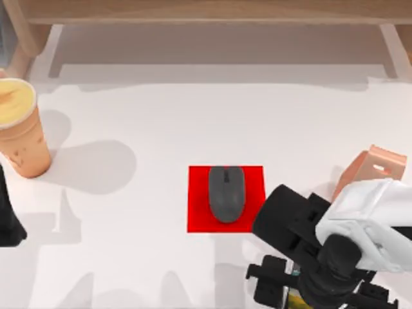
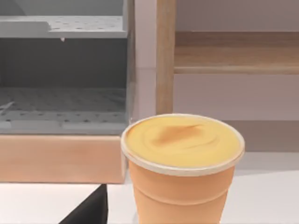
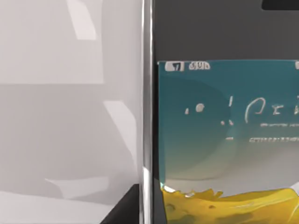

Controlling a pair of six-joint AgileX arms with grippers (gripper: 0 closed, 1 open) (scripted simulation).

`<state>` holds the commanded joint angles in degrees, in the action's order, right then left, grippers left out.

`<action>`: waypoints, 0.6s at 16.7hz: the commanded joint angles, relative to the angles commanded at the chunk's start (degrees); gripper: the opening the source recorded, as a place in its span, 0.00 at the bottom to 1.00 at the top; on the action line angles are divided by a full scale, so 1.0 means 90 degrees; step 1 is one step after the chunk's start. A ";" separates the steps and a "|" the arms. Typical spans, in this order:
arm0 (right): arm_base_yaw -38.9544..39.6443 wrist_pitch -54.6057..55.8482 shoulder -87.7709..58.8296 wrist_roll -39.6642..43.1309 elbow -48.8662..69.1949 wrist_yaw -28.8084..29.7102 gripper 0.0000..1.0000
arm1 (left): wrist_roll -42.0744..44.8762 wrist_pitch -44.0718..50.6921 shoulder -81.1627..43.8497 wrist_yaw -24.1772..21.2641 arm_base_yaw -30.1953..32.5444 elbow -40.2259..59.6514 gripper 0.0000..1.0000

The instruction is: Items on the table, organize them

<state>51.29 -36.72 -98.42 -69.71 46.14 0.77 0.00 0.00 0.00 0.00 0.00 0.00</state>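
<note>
The dark grey mouse [image 1: 226,193] lies on a red mat [image 1: 199,219] in the middle of the table [image 1: 148,257]. At the far left stands the tan paper cup [image 1: 22,129] with its yellowish top, upright; the left wrist view has the cup [image 2: 182,163] close in front of the camera. My left gripper [image 1: 8,215] is at the left edge, just in front of the cup. My right gripper [image 1: 283,293] hangs low at the front right, right over the smartphone [image 3: 224,140], which lies screen up. A yellow sliver of the phone [image 1: 295,300] peeks out below the gripper.
A peach-pink phone stand [image 1: 373,168] stands behind the right arm. A light wooden shelf unit [image 1: 206,13] runs along the back edge, and the same shelf unit [image 2: 163,56] rises behind the cup in the left wrist view.
</note>
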 joint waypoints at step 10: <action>-0.0012 -0.1155 0.0635 0.0084 0.0502 0.0066 0.00 | 0.0000 0.0000 0.0000 0.0000 0.0000 0.0000 1.00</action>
<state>51.18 -47.11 -92.70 -68.95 50.66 1.36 0.00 0.00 0.00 0.00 0.00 0.00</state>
